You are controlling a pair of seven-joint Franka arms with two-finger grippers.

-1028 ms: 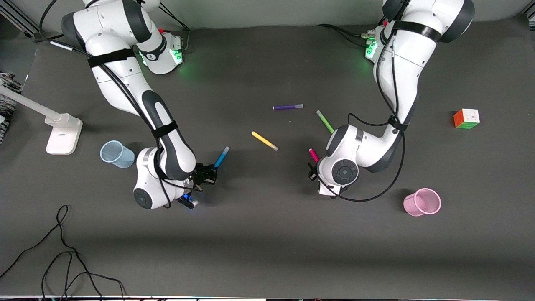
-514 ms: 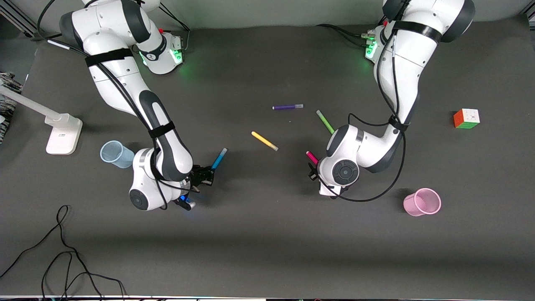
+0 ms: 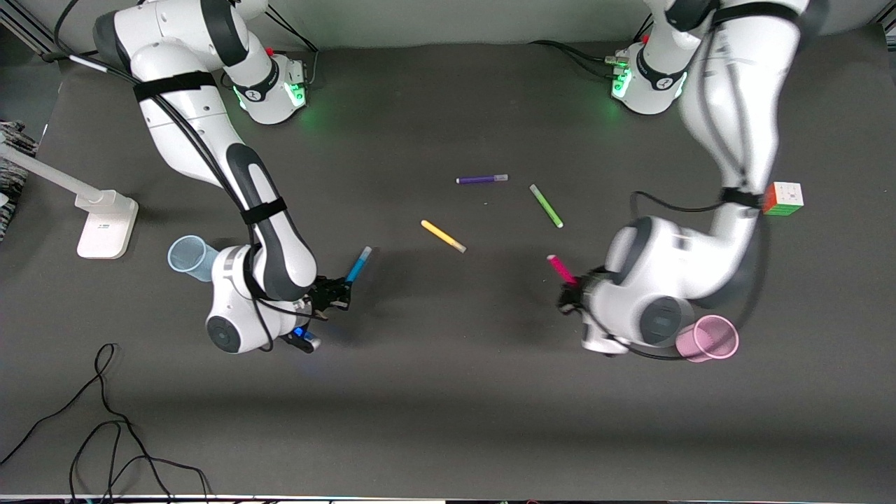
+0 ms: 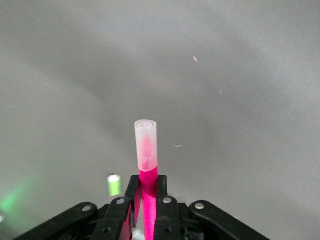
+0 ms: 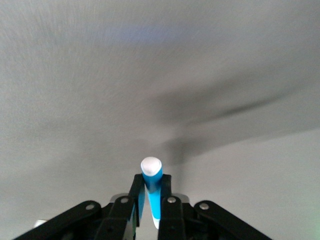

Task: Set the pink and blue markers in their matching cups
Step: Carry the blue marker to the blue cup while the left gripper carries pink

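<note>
My left gripper is shut on the pink marker and holds it up in the air, still well short of the pale pink cup. In the left wrist view the pink marker with its pale cap sticks out from between the closed fingers of the gripper. My right gripper is shut on the blue marker and holds it off the table, still well short of the pale blue cup, which my arm partly hides. In the right wrist view the blue marker stands between the gripper's fingers.
A yellow marker, a green marker and a purple marker lie mid-table. A colour cube sits toward the left arm's end. A white lamp base and loose black cables are at the right arm's end.
My left arm has swung with the pink marker toward the pink cup. My right gripper has shifted slightly toward the blue cup with the blue marker.
</note>
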